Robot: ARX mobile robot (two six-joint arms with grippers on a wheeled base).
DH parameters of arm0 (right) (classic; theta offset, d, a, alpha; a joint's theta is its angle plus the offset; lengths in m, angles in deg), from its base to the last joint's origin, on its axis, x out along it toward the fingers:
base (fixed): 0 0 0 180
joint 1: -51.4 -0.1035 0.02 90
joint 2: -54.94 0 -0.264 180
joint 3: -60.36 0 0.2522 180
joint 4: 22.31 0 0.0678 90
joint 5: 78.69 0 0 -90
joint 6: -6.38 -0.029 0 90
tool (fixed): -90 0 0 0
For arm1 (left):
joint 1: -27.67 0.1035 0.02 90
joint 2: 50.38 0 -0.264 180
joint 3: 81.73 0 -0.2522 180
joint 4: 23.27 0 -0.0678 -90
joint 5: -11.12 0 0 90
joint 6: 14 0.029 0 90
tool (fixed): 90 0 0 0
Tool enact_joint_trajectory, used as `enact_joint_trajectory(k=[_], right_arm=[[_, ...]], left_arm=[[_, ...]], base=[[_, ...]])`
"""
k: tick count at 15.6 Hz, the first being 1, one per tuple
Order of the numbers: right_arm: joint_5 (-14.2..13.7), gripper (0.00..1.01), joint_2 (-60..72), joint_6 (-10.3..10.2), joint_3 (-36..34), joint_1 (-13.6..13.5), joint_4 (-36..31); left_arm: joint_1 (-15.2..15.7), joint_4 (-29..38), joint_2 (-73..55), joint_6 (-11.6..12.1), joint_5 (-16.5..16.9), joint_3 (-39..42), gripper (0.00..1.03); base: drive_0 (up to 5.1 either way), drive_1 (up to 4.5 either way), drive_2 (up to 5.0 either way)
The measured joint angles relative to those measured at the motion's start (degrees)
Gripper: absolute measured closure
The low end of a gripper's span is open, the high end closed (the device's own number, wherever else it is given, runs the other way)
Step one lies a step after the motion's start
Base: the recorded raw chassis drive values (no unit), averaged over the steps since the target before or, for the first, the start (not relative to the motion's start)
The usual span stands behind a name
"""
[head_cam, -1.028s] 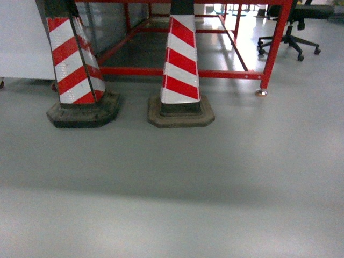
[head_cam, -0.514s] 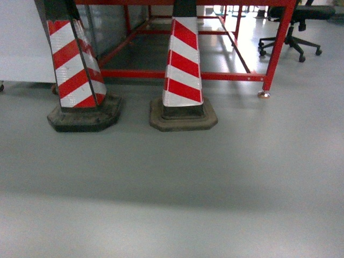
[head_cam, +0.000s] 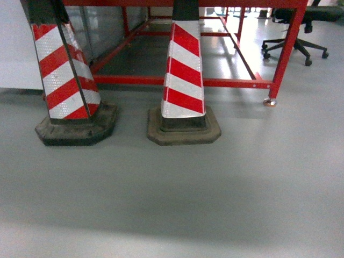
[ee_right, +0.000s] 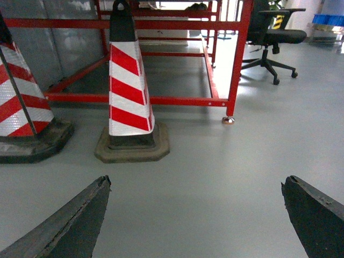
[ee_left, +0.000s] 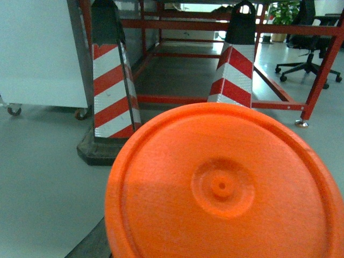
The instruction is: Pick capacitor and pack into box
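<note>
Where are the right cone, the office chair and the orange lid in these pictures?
Right cone [head_cam: 184, 80], head view, on its striped body.
Office chair [ee_right: 269, 33], right wrist view, on its dark seat.
Orange lid [ee_left: 223, 185], left wrist view, on the round boss at its centre.

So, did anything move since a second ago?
The whole head view shifted. The left cone slid left and lower. The right cone and the red frame slid lower and look bigger, so the robot probably rolled closer. Nothing was grabbed or let go. The cones, the frame and the office chair kept their places beside each other.
</note>
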Motion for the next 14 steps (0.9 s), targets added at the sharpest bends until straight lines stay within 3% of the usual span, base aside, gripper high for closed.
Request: enact_joint_trajectory(k=[14], right_arm=[[0.0,0.03,0.0,0.0,0.0,0.0,0.0]], left_arm=[[0.0,-0.2,0.0,0.0,0.0,0.0,0.59]], base=[[-0.1,3.75,-3.9]])
